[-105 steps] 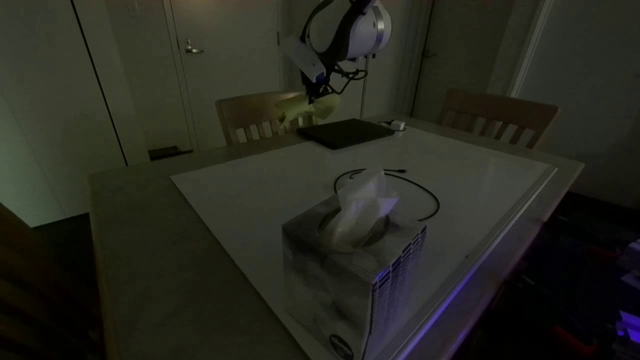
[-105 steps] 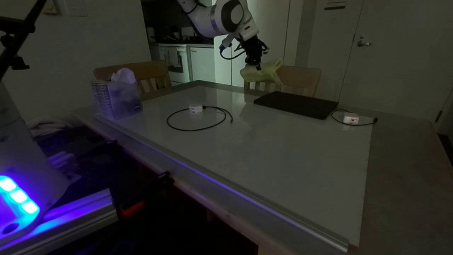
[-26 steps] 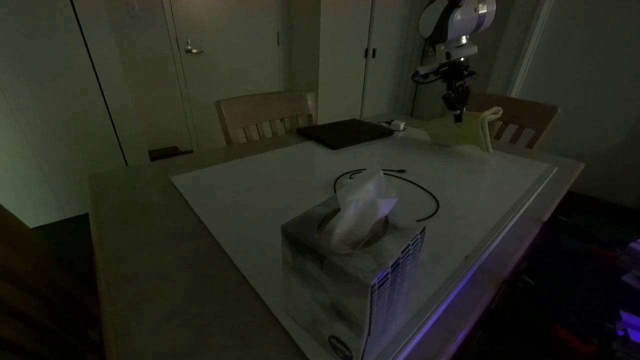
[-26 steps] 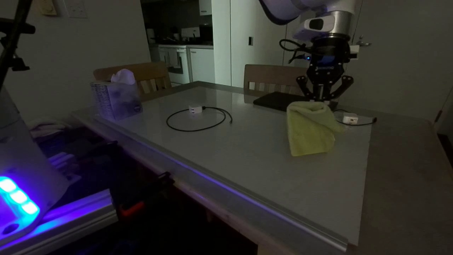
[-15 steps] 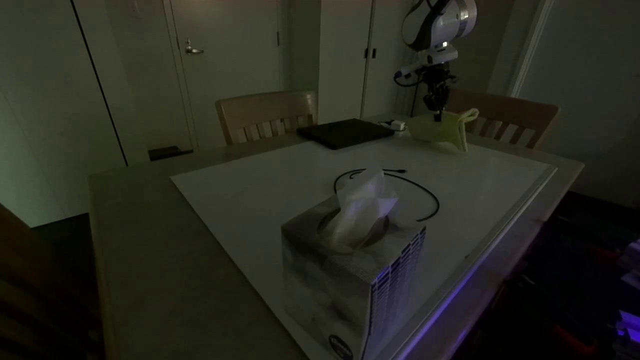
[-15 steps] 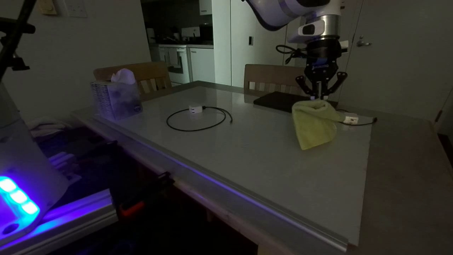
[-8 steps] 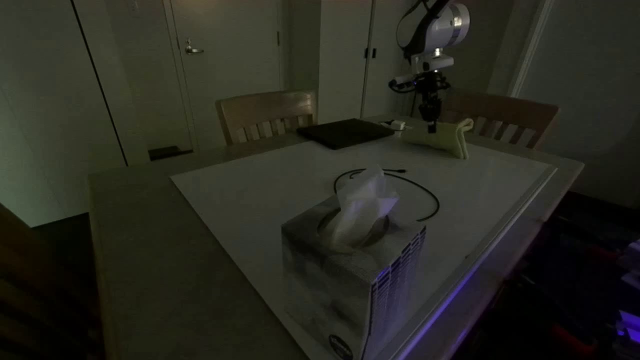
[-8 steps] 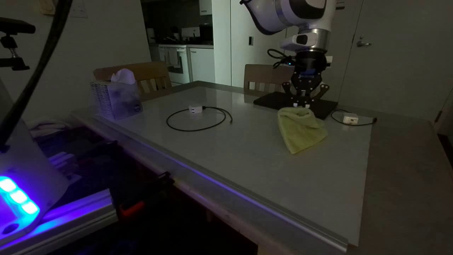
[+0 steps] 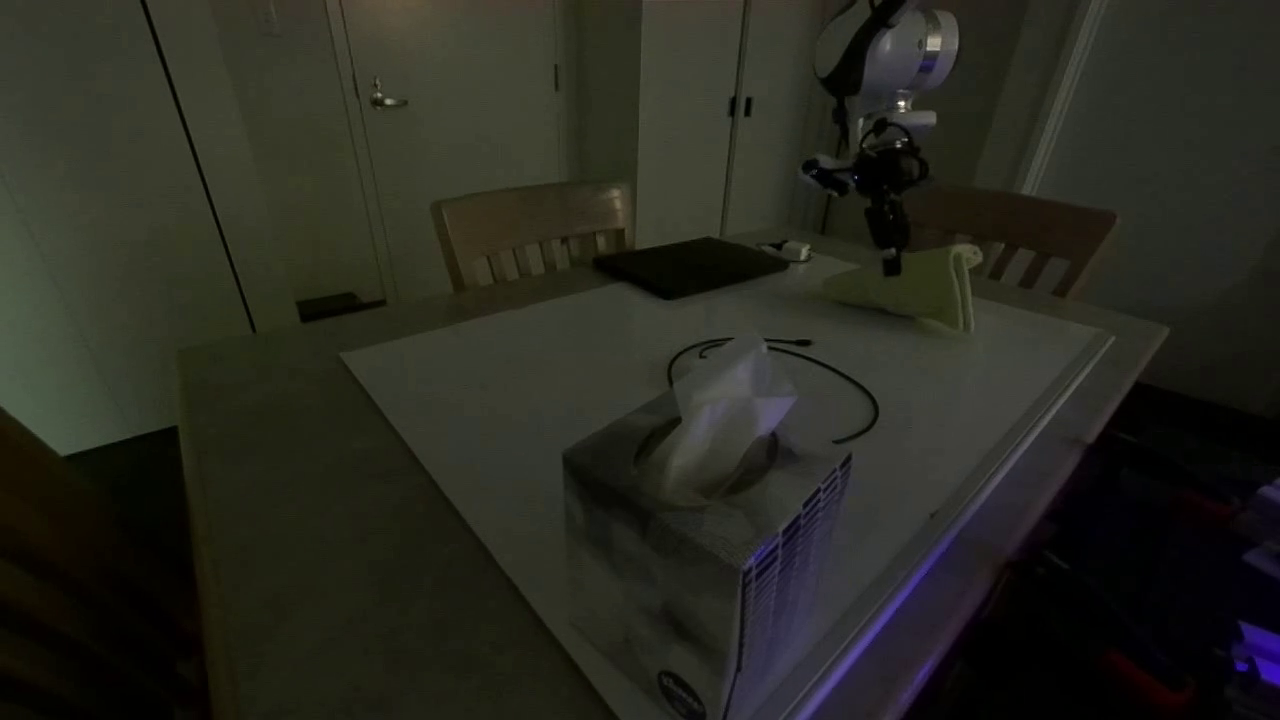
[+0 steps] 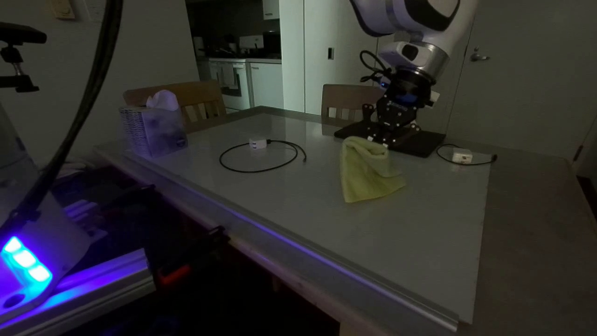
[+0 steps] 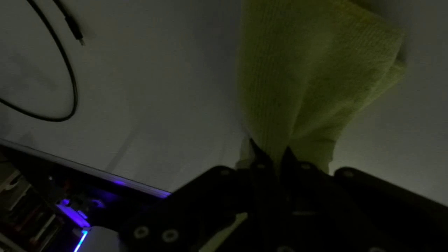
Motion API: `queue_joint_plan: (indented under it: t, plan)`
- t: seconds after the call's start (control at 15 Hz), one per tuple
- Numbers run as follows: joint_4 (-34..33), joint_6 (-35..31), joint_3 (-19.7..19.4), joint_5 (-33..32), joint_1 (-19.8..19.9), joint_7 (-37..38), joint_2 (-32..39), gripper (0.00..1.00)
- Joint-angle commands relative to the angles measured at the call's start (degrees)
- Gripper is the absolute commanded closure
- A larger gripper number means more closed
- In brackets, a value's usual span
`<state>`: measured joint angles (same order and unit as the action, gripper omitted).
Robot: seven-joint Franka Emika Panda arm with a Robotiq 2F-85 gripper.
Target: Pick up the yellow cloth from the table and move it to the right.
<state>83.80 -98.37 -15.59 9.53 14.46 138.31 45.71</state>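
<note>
Yellow cloth (image 10: 366,177) gripped by pincer (image 11: 271,148) inside edges of table (image 10: 280,200), contact with it unclear; arm (image 10: 396,16) cropped at top.

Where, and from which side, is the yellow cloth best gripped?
Probably take the yellow cloth by its raised top fold, from above: there the hand pinches it into a narrow bunch, while the rest fans wide and droops below.

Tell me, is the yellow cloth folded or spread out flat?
Folded and bunched, not spread: the wrist view shows the yellow cloth creased and gathered narrow where the pincer pinches it.
</note>
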Motion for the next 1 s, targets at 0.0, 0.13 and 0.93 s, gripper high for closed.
queue_joint_plan:
  t: [0.0,0.13,0.93]
  plan:
    - [-1.32,-1.85,-0.77,1.67,1.34,2.66,0.94,0.97]
    - [0.06,-8.44,-2.51,-0.74,0.35,5.44,0.46,0.97]
    - [0.27,-36.81,-6.1,-1.75,-1.09,10.96,6.28,0.97]
